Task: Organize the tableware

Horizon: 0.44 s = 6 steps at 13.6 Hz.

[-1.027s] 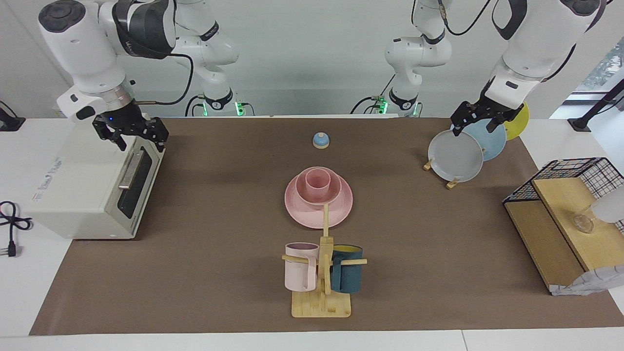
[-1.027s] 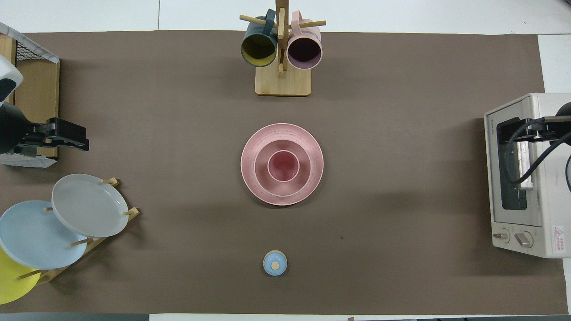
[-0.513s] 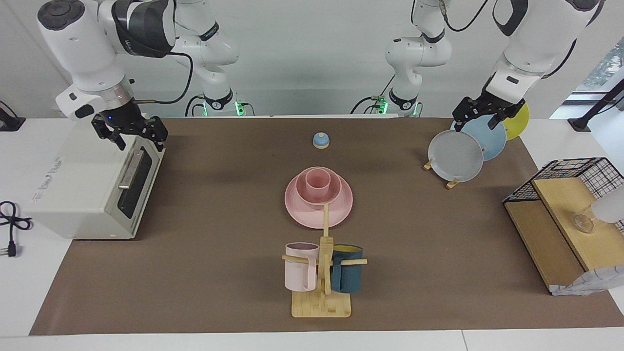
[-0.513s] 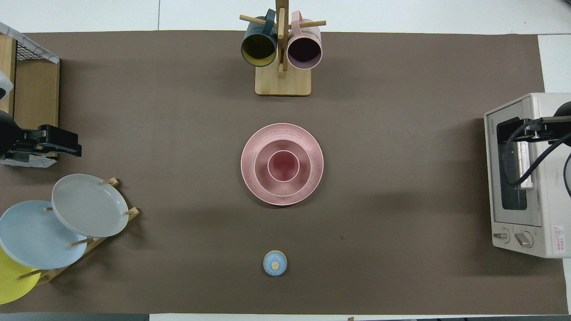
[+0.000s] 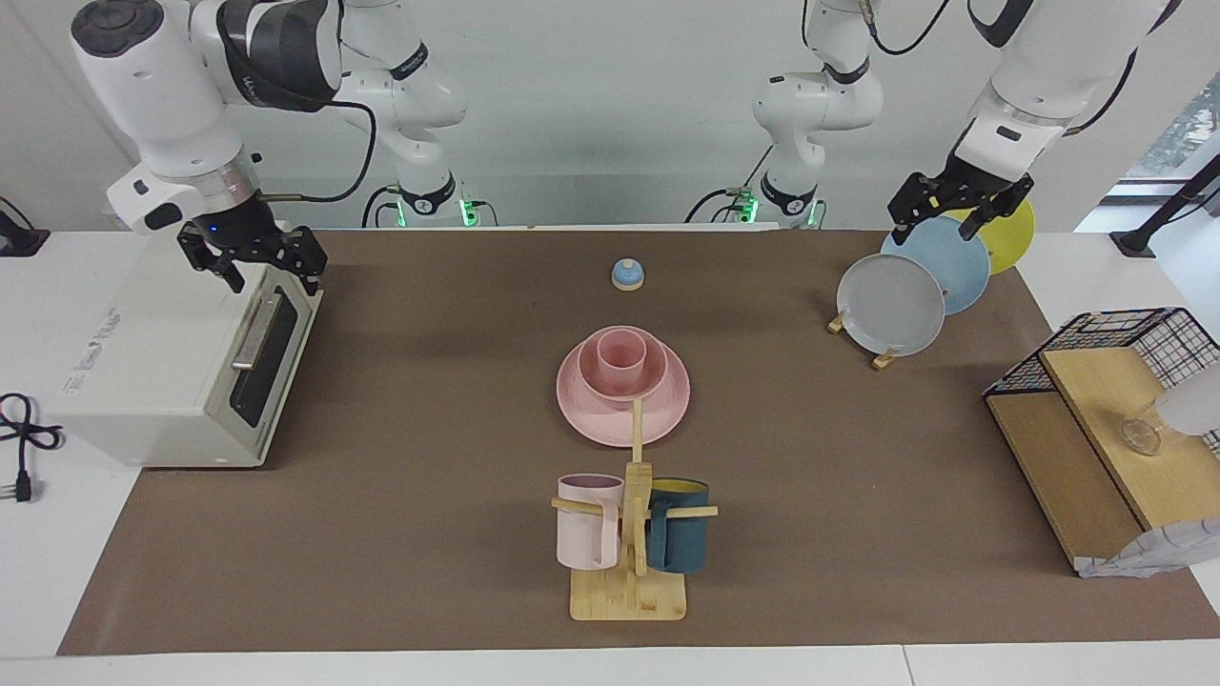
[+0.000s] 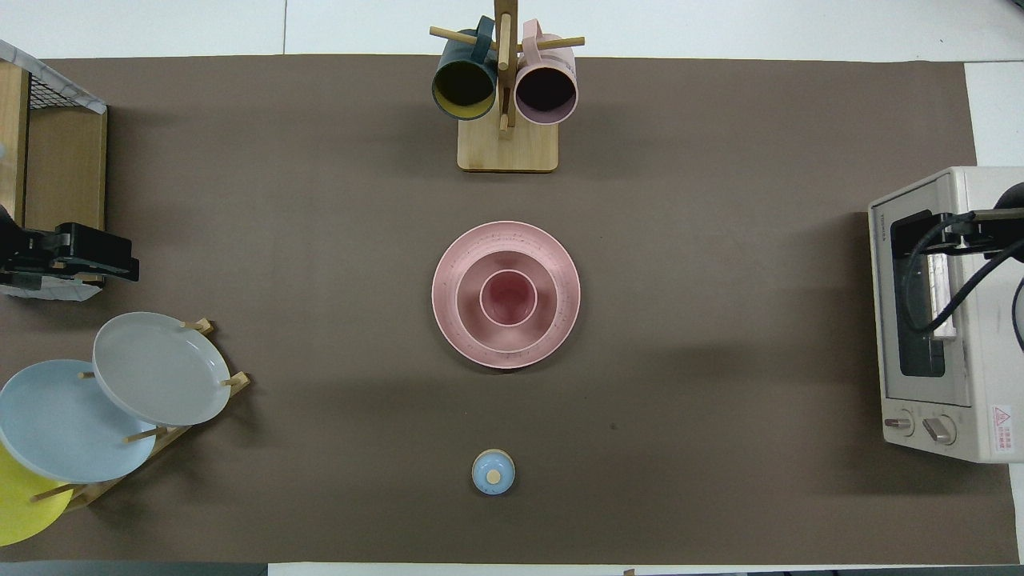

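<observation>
The pink plate (image 5: 622, 412) sits mid-bench with the pink bowl (image 5: 621, 379) nested on it and the pink cup (image 5: 621, 357) standing in the bowl, a tidy stack well apart from both end effectors. The left end effector (image 5: 956, 211) hangs raised over the rack of grey plate (image 5: 891, 305), blue plate (image 5: 939, 269) and yellow plate (image 5: 1010, 236), its fingers spread and holding nothing. The right end effector (image 5: 257, 259) hovers over the toaster oven (image 5: 172, 362), also released and empty. The stack lies between the two, nearer the mug tree (image 5: 631, 514) than either end effector is. By the look of it the organizing is done, so the hazards are mostly in the arms' travel: if the left end effector drops, its fingers could clip the blue plate's rim and tip the rack. Any return to the stack risks knocking the tall cup out of the bowl. The small bell (image 5: 627, 274) lies close to a path inward.
</observation>
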Tool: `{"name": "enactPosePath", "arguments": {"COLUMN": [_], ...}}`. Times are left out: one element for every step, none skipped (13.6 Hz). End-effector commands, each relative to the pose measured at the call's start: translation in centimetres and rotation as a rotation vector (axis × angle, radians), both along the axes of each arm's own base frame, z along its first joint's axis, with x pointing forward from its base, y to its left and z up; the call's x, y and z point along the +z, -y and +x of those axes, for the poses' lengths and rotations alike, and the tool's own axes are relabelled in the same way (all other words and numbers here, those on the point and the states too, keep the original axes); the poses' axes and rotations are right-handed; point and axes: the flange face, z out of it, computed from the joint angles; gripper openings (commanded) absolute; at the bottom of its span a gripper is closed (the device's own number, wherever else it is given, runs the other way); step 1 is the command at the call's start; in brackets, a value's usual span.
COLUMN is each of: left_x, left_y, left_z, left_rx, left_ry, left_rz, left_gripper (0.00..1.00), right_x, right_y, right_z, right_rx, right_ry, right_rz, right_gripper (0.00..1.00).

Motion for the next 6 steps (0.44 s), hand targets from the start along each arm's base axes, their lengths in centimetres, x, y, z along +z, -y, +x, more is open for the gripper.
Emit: {"name": "enactPosePath", "arguments": {"left_x": [0.16, 0.28, 0.29, 0.22, 0.23, 0.1], "left_y": [-0.15, -0.15, -0.32, -0.31, -0.39, -0.39], "left_z": [0.1, 0.03, 0.0, 0.07, 0.1, 0.11], "left_rx": [-0.014, -0.015, -0.012, -0.014, -0.012, -0.012], "left_ry": [-0.016, -0.011, -0.011, -0.011, -0.01, -0.011], "left_rz": [0.009, 0.009, 0.009, 0.009, 0.008, 0.009], "left_gripper": [1.0, 1.0, 1.0, 1.0, 1.0, 1.0], "right_x": [0.35, 0.34, 0.35, 0.34, 0.34, 0.35], "right_y": [0.29, 0.29, 0.29, 0.29, 0.29, 0.29], "right_z": [-0.41, -0.43, -0.41, -0.43, -0.43, -0.41], "right_rx": [0.018, 0.018, 0.018, 0.018, 0.018, 0.018], "right_ry": [0.003, 0.002, 0.003, 0.002, 0.002, 0.003], "right_rz": [0.015, 0.015, 0.015, 0.015, 0.015, 0.015], "right_gripper": [1.0, 1.0, 1.0, 1.0, 1.0, 1.0]}}
